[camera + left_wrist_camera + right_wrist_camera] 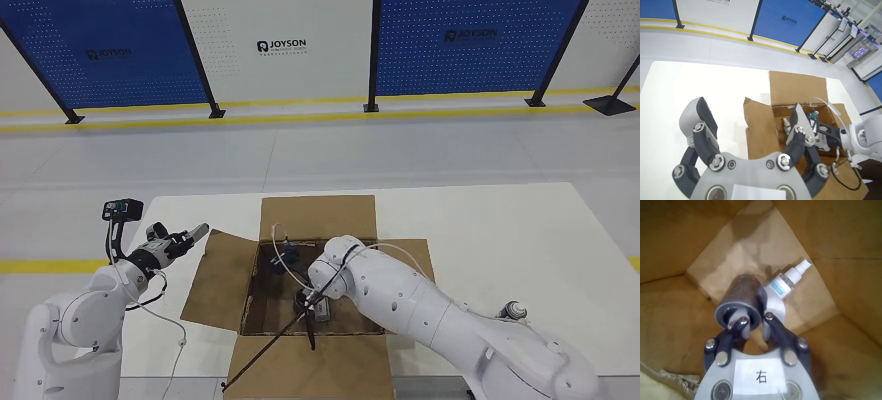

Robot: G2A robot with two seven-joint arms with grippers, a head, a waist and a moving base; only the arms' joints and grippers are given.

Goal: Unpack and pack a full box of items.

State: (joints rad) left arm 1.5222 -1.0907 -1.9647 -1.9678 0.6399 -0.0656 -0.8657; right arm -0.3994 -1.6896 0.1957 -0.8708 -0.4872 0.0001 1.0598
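R claw (754,294) in brown cardboard box (829,228), pinching dark grey hollow cylinder (740,291).
L claw (748,103) spread over white table (677,85); clear spray bottle (789,281) beside cylinder.

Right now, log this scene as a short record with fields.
container: open cardboard box on the white table, flaps spread.
right gripper: inside the box, shut on a dark hollow cylinder.
left gripper: open, empty, above the table beside the box.
also inside: spray bottle lying on the box floor beside the cylinder.
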